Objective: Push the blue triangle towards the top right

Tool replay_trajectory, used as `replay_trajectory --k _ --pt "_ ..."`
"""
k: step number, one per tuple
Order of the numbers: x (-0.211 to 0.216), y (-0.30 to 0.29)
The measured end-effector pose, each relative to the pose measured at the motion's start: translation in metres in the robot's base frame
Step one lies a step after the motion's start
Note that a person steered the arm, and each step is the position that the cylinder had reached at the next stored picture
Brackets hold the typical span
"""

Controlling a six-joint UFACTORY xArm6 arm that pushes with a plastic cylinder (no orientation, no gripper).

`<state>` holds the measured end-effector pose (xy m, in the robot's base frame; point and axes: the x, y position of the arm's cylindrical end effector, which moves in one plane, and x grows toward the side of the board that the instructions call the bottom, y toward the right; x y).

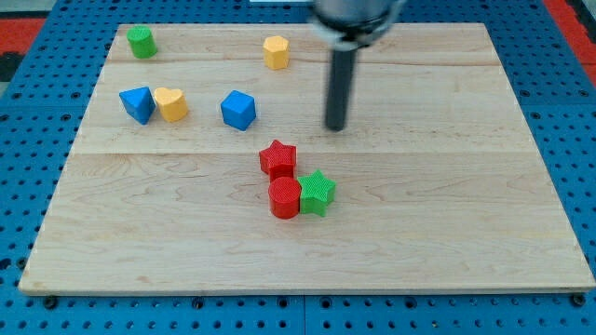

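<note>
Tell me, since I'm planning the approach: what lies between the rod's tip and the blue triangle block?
In the camera view, the blue cube and the yellow heart block lie between my tip and the blue triangle.

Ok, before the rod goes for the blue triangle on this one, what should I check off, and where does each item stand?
1. Blue triangle visible, at the view's left: ok.
2. My tip placed at its lower left for a push up and right: not ok, it sits far to the view's right.
3. Triangle free of neighbours: not ok, the yellow heart touches its right side.
4. Blue cube lies between tip and triangle: not ok, go around.
5. Room toward the board's top right: ok.
</note>
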<state>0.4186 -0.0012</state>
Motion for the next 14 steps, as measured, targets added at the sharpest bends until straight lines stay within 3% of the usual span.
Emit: replay_trajectory --k 1,2,4,5,7,9,11,12,14 --pt "0.036 -0.113" --pt "0.018 -0.243" --pt "-0.072 -0.217" --pt "-0.077 -0.242" --pt "-0.119 -0.110" --pt "-0.112 0.008" --pt "-0.062 -0.011" --pt "-0.053 0.012" --pt "-0.104 0.114"
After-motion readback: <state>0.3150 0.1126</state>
